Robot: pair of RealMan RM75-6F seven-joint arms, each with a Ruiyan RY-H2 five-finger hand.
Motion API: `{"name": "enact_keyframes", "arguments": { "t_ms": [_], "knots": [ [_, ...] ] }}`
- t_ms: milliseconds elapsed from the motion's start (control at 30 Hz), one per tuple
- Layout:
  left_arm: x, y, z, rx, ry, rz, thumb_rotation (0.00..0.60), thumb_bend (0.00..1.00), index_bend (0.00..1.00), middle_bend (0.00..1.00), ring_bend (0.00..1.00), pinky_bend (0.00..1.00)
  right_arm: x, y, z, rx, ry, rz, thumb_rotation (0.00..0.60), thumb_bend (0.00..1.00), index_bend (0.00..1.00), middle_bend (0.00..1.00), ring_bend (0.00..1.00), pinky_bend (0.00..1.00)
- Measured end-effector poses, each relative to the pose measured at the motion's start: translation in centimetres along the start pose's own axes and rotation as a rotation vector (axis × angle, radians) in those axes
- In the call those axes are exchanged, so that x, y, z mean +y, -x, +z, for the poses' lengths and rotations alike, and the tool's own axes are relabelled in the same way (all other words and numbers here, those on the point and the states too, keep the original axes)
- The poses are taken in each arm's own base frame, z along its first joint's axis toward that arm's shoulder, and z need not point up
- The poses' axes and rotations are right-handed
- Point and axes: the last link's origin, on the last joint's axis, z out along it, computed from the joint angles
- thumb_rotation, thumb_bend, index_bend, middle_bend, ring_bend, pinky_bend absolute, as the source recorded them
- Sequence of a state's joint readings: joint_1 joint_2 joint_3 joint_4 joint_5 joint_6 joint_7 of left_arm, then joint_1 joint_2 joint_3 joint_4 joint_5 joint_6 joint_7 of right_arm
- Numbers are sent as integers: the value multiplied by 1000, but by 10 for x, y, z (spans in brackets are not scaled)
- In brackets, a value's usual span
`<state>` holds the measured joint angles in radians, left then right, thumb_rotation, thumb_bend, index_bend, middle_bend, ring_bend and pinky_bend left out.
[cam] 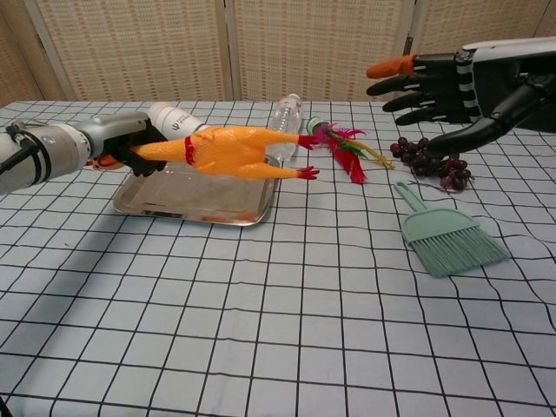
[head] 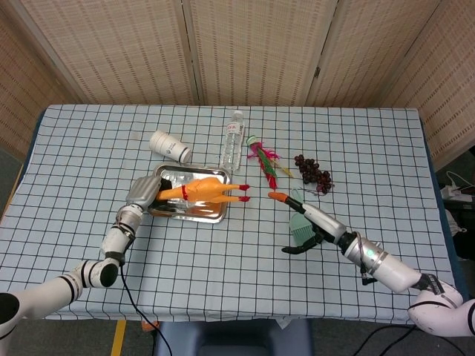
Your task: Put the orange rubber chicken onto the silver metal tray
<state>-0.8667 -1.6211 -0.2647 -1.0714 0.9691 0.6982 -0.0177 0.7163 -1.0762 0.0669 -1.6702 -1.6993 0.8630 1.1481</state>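
My left hand (head: 146,193) (cam: 130,148) grips the orange rubber chicken (head: 202,190) (cam: 233,152) by its head and neck. The chicken lies stretched out level above the silver metal tray (head: 172,211) (cam: 156,201), its red feet reaching past the tray's right edge. I cannot tell whether its body touches the tray. My right hand (head: 306,222) (cam: 443,91) hovers to the right, above the green brush, with fingers spread and nothing in it.
A white bottle (head: 170,146) lies behind the tray. A clear water bottle (head: 233,139), a feathered shuttlecock (head: 263,159) and dark grapes (head: 313,172) lie further back. A green hand brush (cam: 448,235) sits at the right.
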Motion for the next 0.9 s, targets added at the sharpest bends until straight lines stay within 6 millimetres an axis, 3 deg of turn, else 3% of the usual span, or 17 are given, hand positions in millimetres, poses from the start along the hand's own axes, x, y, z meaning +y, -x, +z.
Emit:
{"name": "enact_keyframes", "arguments": {
  "t_ms": [233,433,467,667,900],
  "knots": [
    [-7,5,4,-17,-11,37,600,611,500,461,432,423,3,3,4,-12,3,15,600,118,0,0,0,0],
    [-9,8,11,-33,-5,66,600,546,48,243,252,221,5,7,6,-31,6,20,600,118,0,0,0,0],
    [-10,9,12,-40,-4,68,600,534,12,206,219,185,5,6,6,-30,5,21,600,118,0,0,0,0],
    [-9,9,13,-51,9,50,600,464,0,26,31,127,8,6,5,-23,8,18,600,118,0,0,0,0],
    [-11,8,13,-143,-3,33,600,420,0,0,0,47,8,6,4,-18,3,28,600,118,0,0,0,0]
  ]
}}
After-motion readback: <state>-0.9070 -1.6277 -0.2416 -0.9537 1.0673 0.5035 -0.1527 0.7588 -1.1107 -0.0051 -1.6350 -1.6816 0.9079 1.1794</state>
